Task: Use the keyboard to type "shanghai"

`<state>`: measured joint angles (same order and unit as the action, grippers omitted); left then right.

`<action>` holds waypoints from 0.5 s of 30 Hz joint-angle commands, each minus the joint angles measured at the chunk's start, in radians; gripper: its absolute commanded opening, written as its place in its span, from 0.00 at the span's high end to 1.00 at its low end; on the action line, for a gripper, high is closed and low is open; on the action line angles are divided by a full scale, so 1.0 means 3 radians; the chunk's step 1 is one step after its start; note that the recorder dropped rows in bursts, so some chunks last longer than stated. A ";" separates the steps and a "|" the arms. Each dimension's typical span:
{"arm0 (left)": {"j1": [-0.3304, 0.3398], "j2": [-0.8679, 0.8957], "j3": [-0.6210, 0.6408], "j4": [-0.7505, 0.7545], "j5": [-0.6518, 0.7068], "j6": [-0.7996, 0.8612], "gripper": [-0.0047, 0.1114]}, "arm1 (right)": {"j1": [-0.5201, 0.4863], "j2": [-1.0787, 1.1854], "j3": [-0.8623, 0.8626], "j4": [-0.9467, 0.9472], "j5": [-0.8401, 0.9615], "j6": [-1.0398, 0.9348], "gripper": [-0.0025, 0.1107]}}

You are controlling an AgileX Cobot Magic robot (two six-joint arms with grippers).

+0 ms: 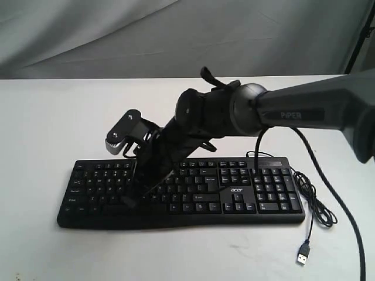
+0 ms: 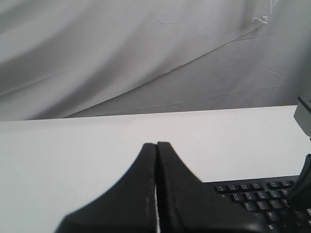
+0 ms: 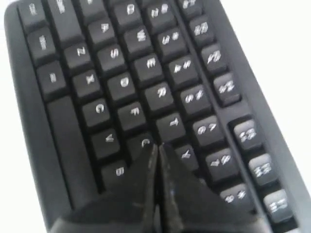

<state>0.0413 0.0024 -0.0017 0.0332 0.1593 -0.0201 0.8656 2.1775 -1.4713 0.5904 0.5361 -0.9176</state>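
Right fingers (image 3: 146, 189) closed over keyboard (image 3: 121, 82), beside G key (image 3: 140, 143)

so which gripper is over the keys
The right gripper, shut, by the keyboard's G key; the left gripper is over the table beside it.

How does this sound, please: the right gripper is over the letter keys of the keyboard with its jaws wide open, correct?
Not quite. The right gripper is over the letter keys of the keyboard, but its jaws are shut together, not wide open; the right wrist view shows them meeting along a closed seam.
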 commanded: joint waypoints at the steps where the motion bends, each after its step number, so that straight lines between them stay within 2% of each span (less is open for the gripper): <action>1: -0.0021 -0.0008 0.0006 0.0000 -0.0020 -0.0009 0.96 | 0.0097 -0.0023 -0.0274 -0.0036 0.0017 -0.0020 0.98; 7: -0.0021 -0.0008 0.0006 0.0000 -0.0020 -0.0009 0.96 | 0.0339 0.0530 -0.1166 -0.0048 0.0351 0.0059 0.98; 15: -0.0021 -0.0008 0.0006 0.0000 -0.0020 -0.0009 0.96 | 0.0345 0.0716 -0.1387 -0.0045 0.0485 0.0092 0.98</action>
<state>0.0413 0.0024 -0.0017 0.0332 0.1593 -0.0201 0.9692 2.3958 -1.8750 0.5803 0.6698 -0.8921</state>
